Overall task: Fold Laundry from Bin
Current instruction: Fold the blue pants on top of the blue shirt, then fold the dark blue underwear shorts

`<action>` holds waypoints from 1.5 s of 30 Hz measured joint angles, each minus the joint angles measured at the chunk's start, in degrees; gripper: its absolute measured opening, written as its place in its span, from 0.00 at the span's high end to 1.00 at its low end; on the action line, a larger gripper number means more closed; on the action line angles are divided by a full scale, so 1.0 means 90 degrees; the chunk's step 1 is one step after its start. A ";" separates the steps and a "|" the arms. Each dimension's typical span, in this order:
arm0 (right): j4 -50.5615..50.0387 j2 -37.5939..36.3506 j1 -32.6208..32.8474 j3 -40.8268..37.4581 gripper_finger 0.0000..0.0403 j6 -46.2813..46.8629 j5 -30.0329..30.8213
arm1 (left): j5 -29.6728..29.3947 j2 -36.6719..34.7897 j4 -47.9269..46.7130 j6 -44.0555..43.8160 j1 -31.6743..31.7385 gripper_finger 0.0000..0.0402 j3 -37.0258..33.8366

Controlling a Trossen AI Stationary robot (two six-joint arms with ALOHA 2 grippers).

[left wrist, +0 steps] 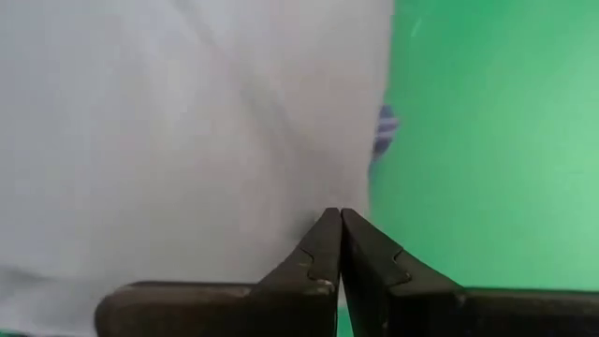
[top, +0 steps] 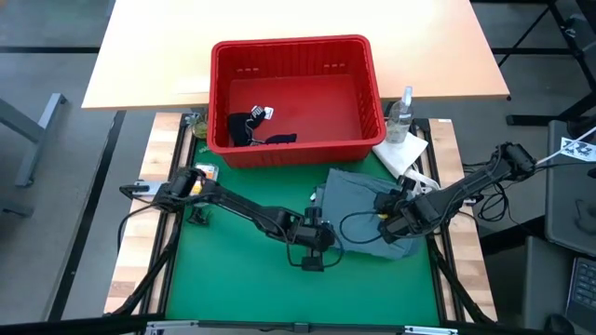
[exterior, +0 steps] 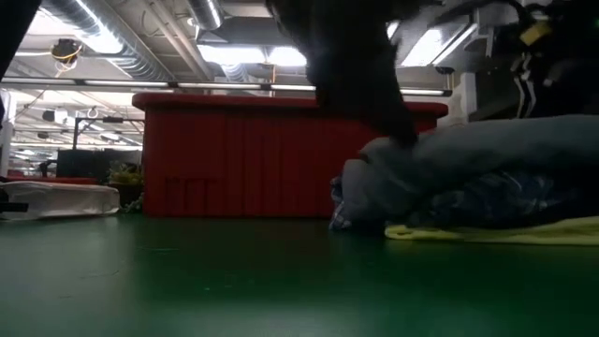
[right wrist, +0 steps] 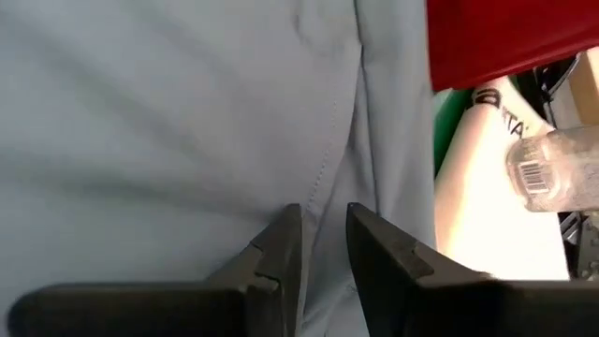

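High view shows the left gripper point(top: 321, 234) pinched closed at the grey-blue garment's point(top: 358, 200) left edge. The right gripper point(top: 389, 221), fingers narrowly apart, rests on its right side, near the red bin point(top: 293, 56).

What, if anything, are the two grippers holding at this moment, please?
The left gripper is shut at the grey-blue garment's edge; a grip cannot be told. The right gripper's fingers are narrowly apart; a grip cannot be told there either.

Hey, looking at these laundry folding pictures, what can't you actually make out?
- High view: the plaid and yellow garments are hidden under the grey-blue garment.
- High view: dark items in the red bin are too small to identify.
- Low view: the bin's solid wall hides its contents.
- Left wrist view: whether the shut left tool pinches cloth is unclear.
- Right wrist view: the bottle is cut off by the edge.
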 joint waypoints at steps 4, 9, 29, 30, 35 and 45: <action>-0.0252 0.0000 0.0000 0.0541 0.78 -0.0366 -0.0009 | 0.0003 -0.0558 -0.0463 0.0454 0.0013 0.99 0.0000; -0.0406 -0.0002 0.0000 0.1270 0.78 -0.1226 0.0012 | -0.0063 -0.1516 -0.1190 0.1292 0.0216 0.99 0.0000; -0.0293 -0.0005 0.0000 0.2625 0.78 -0.2152 0.1676 | -0.0600 -0.4568 -0.1834 0.0728 0.1399 0.97 0.0002; -0.0263 -0.0005 -0.0001 0.2625 0.78 -0.2152 0.1674 | -0.0602 -0.4613 -0.1851 0.0621 0.1396 0.97 0.0002; 0.0110 -0.0005 -0.0043 0.2623 0.78 -0.2147 0.1601 | -0.0598 -0.4674 -0.1963 0.0414 0.1410 0.97 0.0000; 0.1218 -0.0005 -0.1452 0.2623 0.78 -0.3162 -0.0074 | -0.0594 -0.4712 -0.2142 0.0178 0.2984 0.97 0.0002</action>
